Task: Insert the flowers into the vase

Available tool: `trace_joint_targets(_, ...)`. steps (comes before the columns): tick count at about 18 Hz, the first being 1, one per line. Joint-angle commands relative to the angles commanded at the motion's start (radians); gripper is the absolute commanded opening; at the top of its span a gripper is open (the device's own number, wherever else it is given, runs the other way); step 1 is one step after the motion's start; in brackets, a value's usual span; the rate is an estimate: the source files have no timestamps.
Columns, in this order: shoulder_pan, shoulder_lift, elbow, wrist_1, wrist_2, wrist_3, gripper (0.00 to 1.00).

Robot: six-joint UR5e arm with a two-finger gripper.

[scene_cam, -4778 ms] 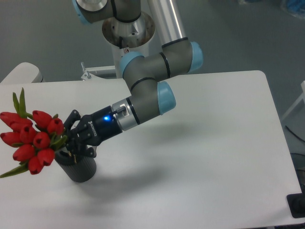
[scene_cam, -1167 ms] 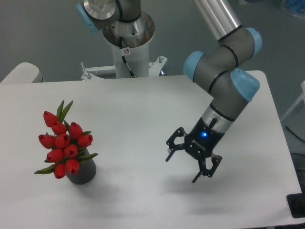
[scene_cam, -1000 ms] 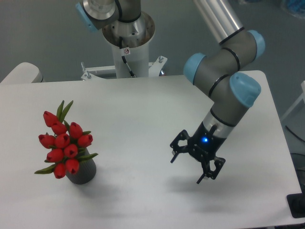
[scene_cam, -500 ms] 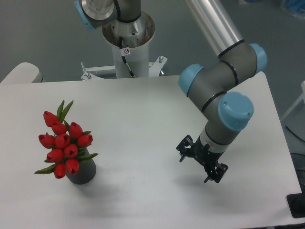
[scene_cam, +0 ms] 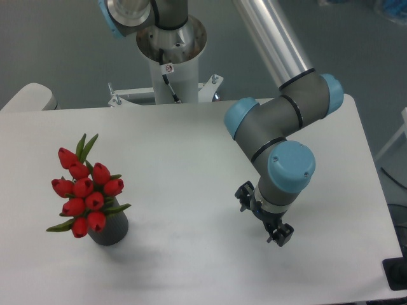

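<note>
The flowers (scene_cam: pixel 84 190), a bunch of red tulip buds with green leaves, stand with their stems down in the vase (scene_cam: pixel 109 230), a dark grey cylinder near the table's front left. My gripper (scene_cam: pixel 263 215) hangs far to the right, above the front right part of the table, pointing down and mostly hidden under the arm's blue-capped wrist. Its fingers are spread apart and hold nothing.
The arm's white base column (scene_cam: pixel 172 60) rises behind the table's far edge. The white table (scene_cam: pixel 191 159) ends well behind the vase on the left and near the gripper at the front. A black object (scene_cam: pixel 397 274) sits at the lower right corner.
Earlier my gripper held the flowers over the vase; it has let go and swung to the right. In the last second the wrist has rotated over the gripper, hiding most of it.
</note>
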Motion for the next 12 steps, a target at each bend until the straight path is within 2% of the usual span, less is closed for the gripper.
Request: trace_joint_targets(12, -0.008, 0.003, -0.003, 0.018, 0.031, 0.026, 1.0)
